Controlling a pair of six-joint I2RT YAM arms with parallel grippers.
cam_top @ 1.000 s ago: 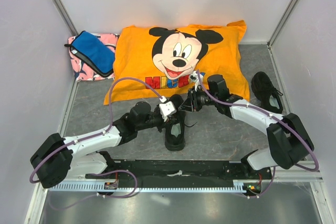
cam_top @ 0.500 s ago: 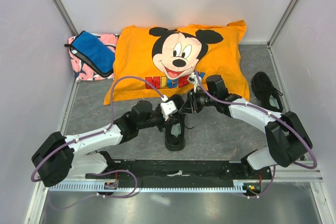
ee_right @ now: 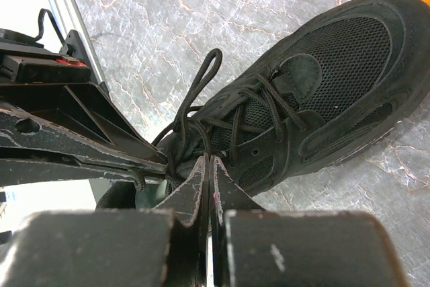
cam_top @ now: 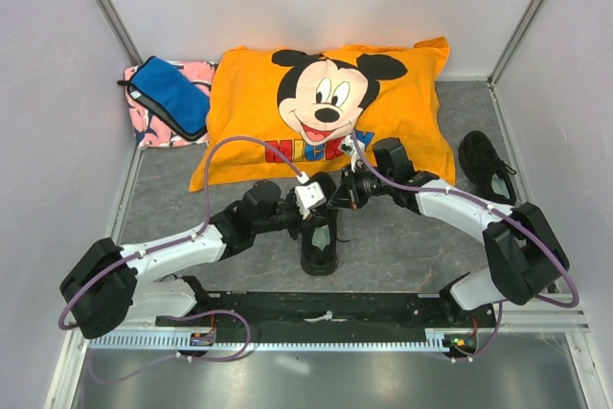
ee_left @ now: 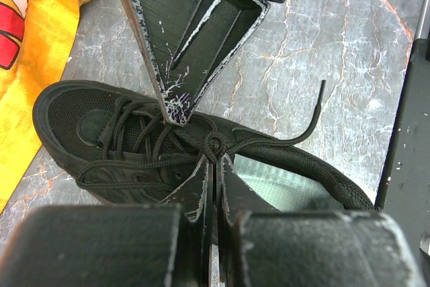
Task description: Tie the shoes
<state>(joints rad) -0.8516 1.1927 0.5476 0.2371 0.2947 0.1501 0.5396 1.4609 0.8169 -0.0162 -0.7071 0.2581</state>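
Black sneaker (cam_top: 319, 238) lies at centre table between the two arms, toe toward the orange pillow (cam_top: 249, 112). Its mate (cam_top: 488, 168) sits well apart near the right wall, with neither gripper near it. Both grippers meet over the sneaker's tongue. The left gripper (ee_left: 213, 166) has its fingers pressed together on a strand of the laces (ee_left: 144, 132), just beside a small knot (ee_left: 215, 144). The right gripper (ee_right: 208, 162), fingers likewise pinched tight, appears to clamp another strand at the same spot. One loop (ee_right: 201, 75) stands free above the eyelets, and a loose lace end (ee_left: 302, 132) trails across the collar toward the table (ee_left: 349, 45).

The work appears to be in the bow-forming stage on the first shoe: the base crossing looks made, the bow not yet finished. The next move likely calls for the two grippers to draw their strands apart in opposite directions, evenly. Both need to grip firmly enough that the thin lace does not slip and the free loop is not pulled out.
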